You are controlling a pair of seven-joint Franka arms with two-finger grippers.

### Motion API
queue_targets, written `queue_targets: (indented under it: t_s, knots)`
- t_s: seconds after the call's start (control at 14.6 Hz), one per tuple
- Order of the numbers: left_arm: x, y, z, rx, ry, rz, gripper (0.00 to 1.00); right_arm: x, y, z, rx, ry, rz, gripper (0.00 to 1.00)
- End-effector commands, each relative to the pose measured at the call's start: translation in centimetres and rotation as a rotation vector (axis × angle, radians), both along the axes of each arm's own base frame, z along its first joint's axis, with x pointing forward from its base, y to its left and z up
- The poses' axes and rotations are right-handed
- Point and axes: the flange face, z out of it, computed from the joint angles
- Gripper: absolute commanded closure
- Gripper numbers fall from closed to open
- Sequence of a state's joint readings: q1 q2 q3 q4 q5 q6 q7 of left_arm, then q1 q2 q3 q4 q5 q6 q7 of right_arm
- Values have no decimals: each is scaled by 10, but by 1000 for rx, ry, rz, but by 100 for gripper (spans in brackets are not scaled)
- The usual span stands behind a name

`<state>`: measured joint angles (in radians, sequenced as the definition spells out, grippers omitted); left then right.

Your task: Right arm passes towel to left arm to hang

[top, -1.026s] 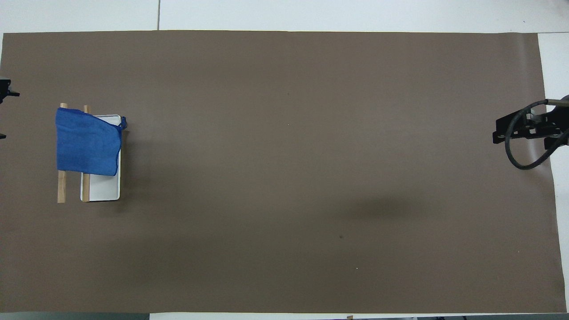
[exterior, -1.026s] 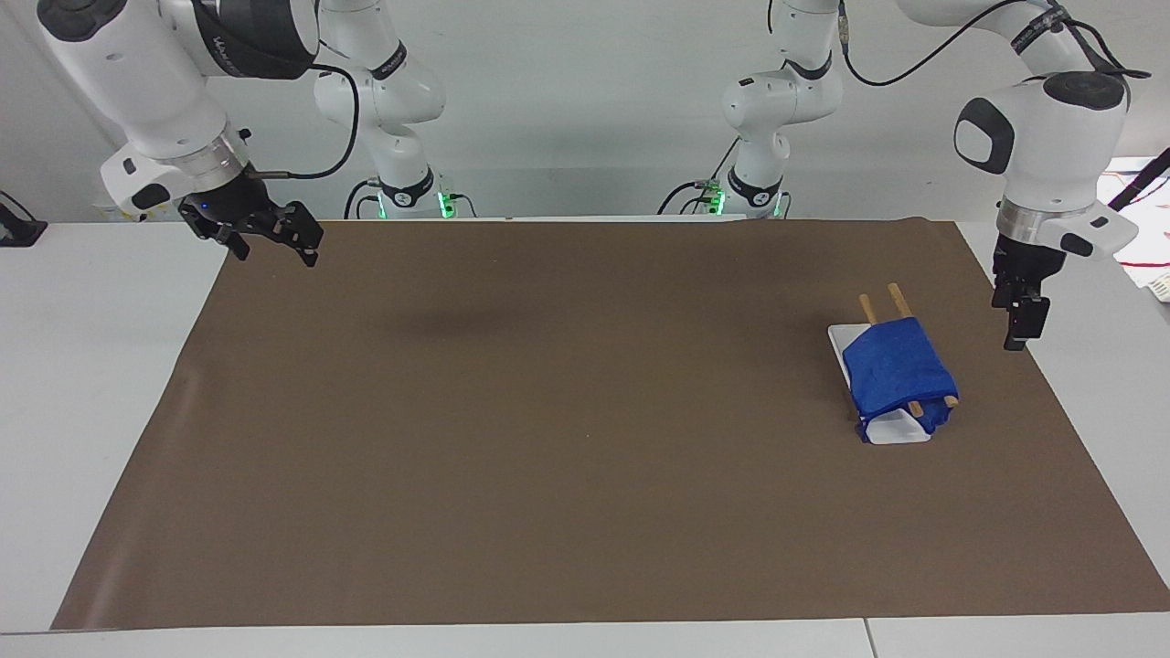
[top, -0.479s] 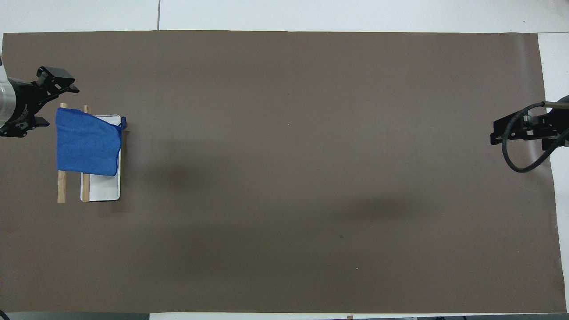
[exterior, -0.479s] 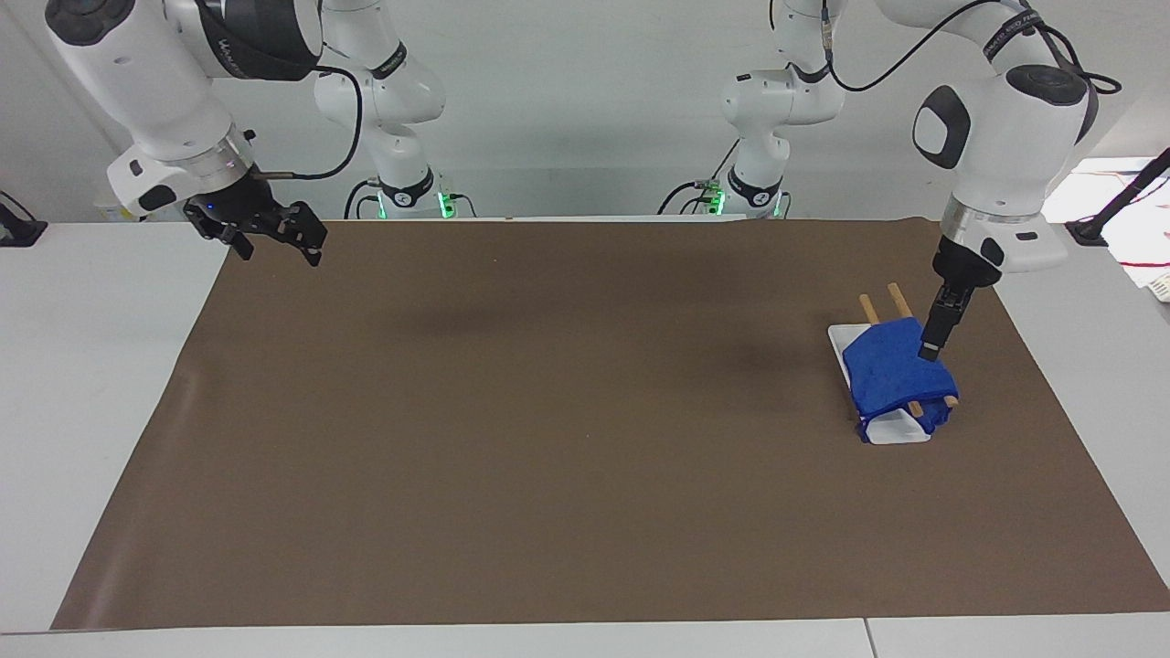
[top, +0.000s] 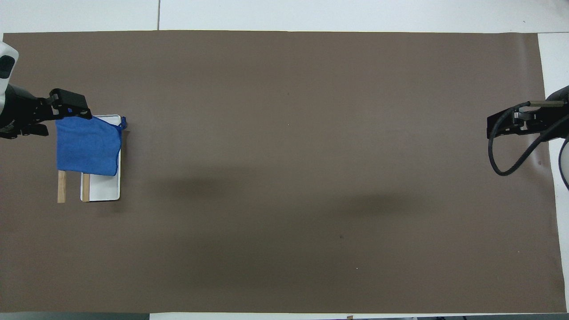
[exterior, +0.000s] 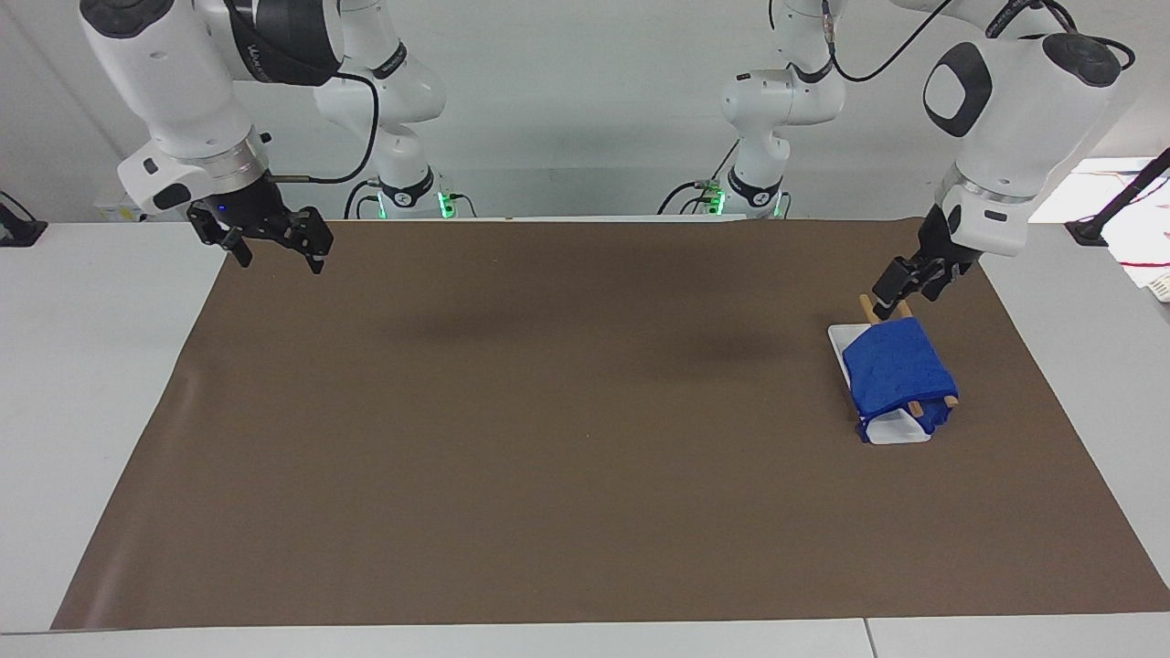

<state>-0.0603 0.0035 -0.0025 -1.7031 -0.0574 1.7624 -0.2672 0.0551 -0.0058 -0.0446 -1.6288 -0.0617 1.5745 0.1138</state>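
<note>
Already draped: towel (exterior: 898,375) lies over two wooden rails (exterior: 897,299) toward left arm's end of bench (exterior: 548,439); left hand (exterior: 900,285) above rails, grip unreadable; right hand (exterior: 274,236) spread, waiting; best lift clear without snagging cloth.

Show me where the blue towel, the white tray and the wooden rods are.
towel (top: 88,144), overhead view, middle of the cloth
white tray (top: 106,190), overhead view, bare end
wooden rods (top: 62,186), overhead view, exposed end of one rod
</note>
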Motion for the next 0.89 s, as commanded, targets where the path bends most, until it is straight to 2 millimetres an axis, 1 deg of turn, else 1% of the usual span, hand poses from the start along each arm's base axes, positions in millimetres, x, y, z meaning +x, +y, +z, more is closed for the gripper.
queue_targets:
  t_s: [0.0, 0.34, 0.62, 0.82]
  knots:
    - [-4, 0, 14, -9, 59, -139, 0, -5, -1, 9, -1, -20, 12, 0]
    - [-14, 5, 10, -4, 118, -235, 0, -5, 0, 9, 6, -20, 13, 0]
    - [-17, 14, 13, -4, 113, -218, 0, -5, 0, 9, 8, -17, 14, 0]
    - [-15, 20, 14, 2, 101, -210, 0, -6, 1, 10, 52, -22, 5, 0]
